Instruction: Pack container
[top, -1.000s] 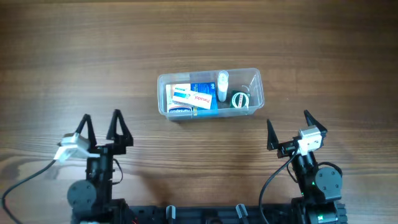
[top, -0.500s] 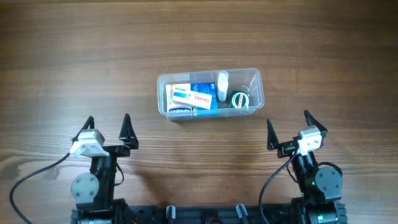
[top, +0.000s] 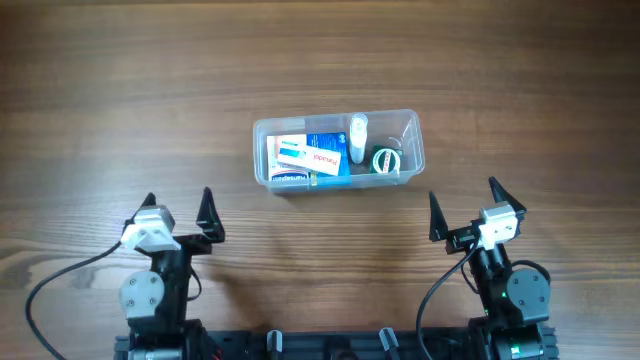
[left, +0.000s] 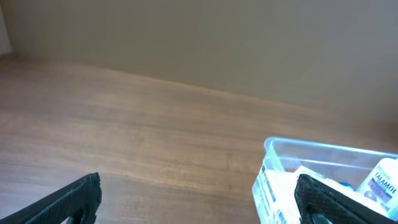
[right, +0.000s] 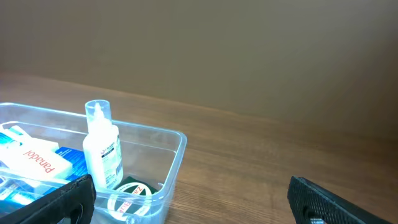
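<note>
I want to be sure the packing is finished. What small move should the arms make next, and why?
Probably just rest both arms where they are. The container already holds the boxes, the small bottle and the green roll, and I see nothing outside it to pick up. The left gripper and right gripper are open, empty, and apart from the container.
</note>
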